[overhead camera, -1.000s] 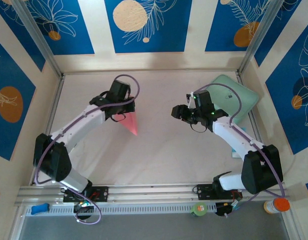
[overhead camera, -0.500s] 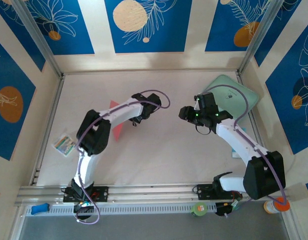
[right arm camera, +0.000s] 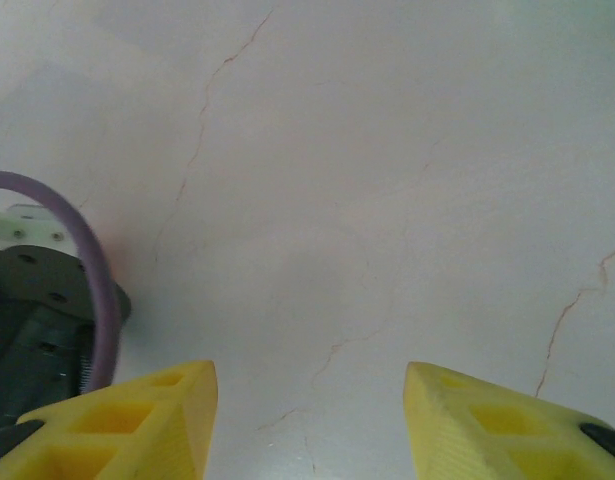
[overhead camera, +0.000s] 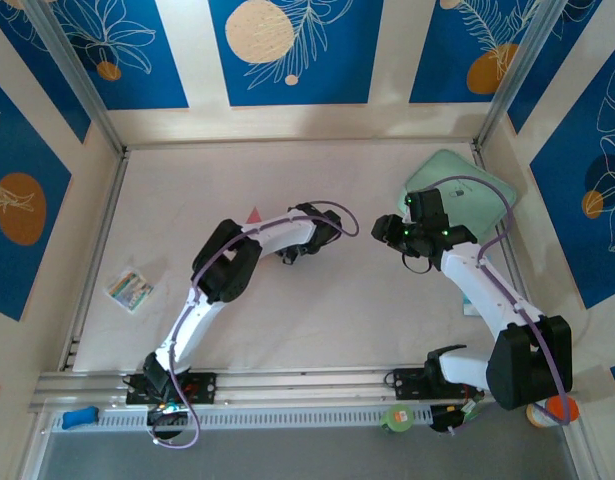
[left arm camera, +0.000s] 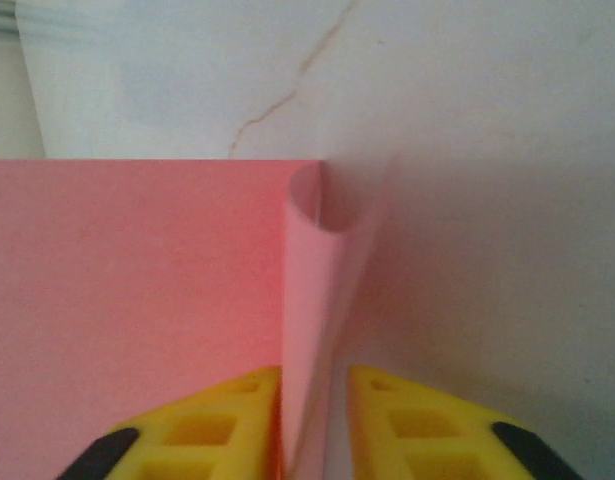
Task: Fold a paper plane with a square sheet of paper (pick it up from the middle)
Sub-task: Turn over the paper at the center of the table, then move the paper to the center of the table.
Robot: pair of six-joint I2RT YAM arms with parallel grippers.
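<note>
**Pink flap stands between robot's yellow fingers**

The two yellow fingers [left arm camera: 222,425] of the left gripper [left arm camera: 314,372] stand narrowly apart on either side of an upright, curled flap of the salmon-pink paper [left arm camera: 137,290]. The flap lies against one finger, and a thin gap seems to show at the other. The fingers do not pinch the flap, though it cannot be told whether they have just let it go. The rest of the paper lies flat on the pale worktop [overhead camera: 367,310], with a straight far edge.

From above, one pink corner peeks out beside the left arm near the middle of the worktop, a little toward its left edge. The right gripper [right arm camera: 312,372] has its fingers spread wide with nothing between them, over bare worktop. It sits right of the middle, apart from the left gripper. The mint-green pad [overhead camera: 472,190] lies in the far right corner, near it. A small colourful card [overhead camera: 129,290] lies by the left edge.
</note>
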